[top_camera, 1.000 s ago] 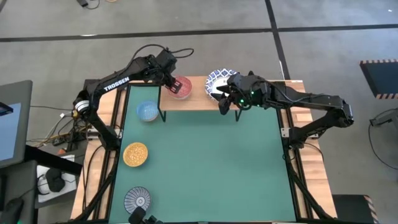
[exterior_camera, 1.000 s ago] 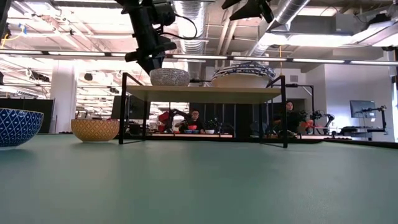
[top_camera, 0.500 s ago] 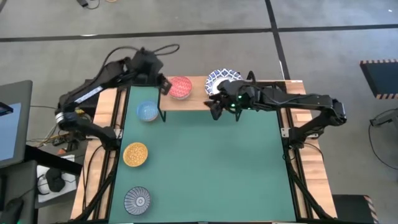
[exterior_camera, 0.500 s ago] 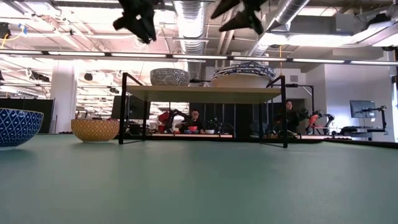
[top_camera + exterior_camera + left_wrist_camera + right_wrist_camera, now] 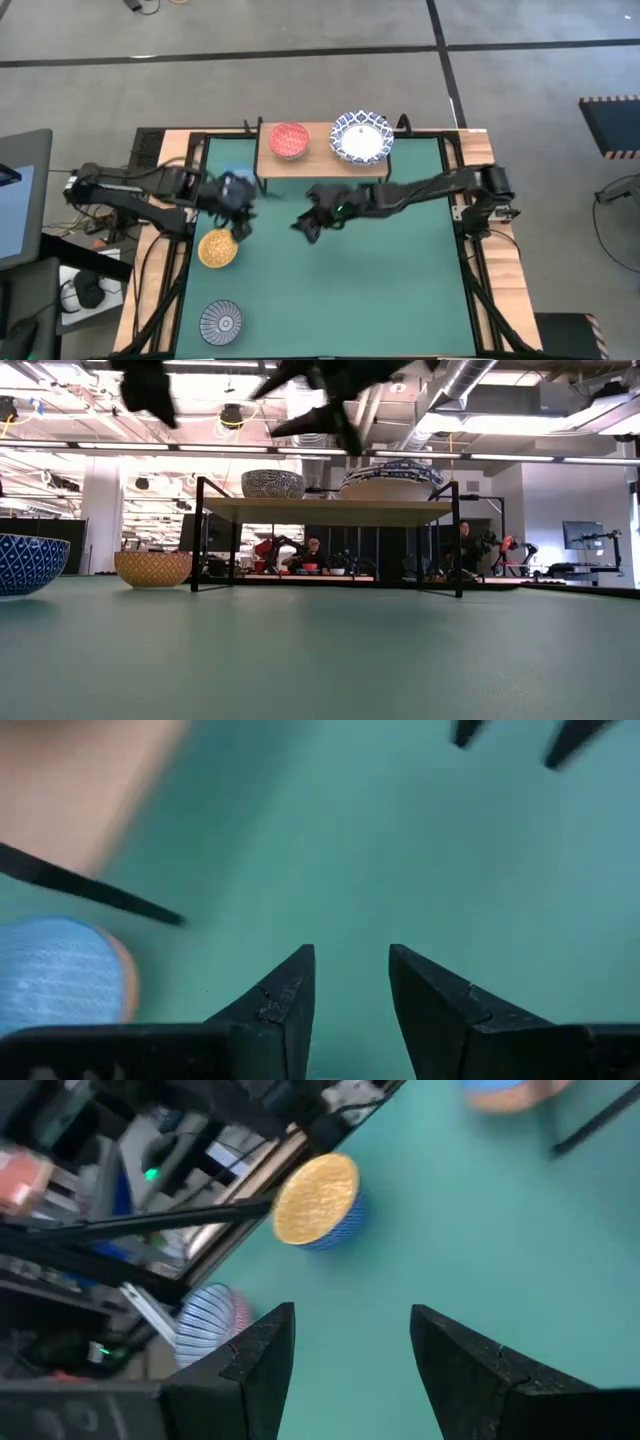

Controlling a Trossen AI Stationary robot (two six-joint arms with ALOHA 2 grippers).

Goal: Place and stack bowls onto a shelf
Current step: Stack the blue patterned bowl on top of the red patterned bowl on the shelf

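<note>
The shelf (image 5: 325, 160) stands at the mat's far edge. On its board sit the red bowl (image 5: 288, 140) and a stack of white bowls with blue rims (image 5: 362, 138). The light blue bowl (image 5: 230, 177), golden yellow bowl (image 5: 218, 248) and grey striped bowl (image 5: 221, 322) rest on the mat along its left side. My left gripper (image 5: 240, 222) hovers open between the light blue and golden bowls. My right gripper (image 5: 303, 228) hangs open over the mat in front of the shelf. In the low view both grippers are well above the table.
The green mat (image 5: 340, 290) lies bare over its middle, right and near parts. The shelf's thin black legs (image 5: 90, 890) stand close to the light blue bowl (image 5: 55, 975). Wooden table borders and black frame rails run along the mat's left and right sides.
My left gripper has drawn back from the red bowl on the shelf, going toward the table's near-left and ending beside the light blue bowl. My right gripper has left the white stack and swung toward the near-left, over the mat. Both bowls stay on the shelf.
</note>
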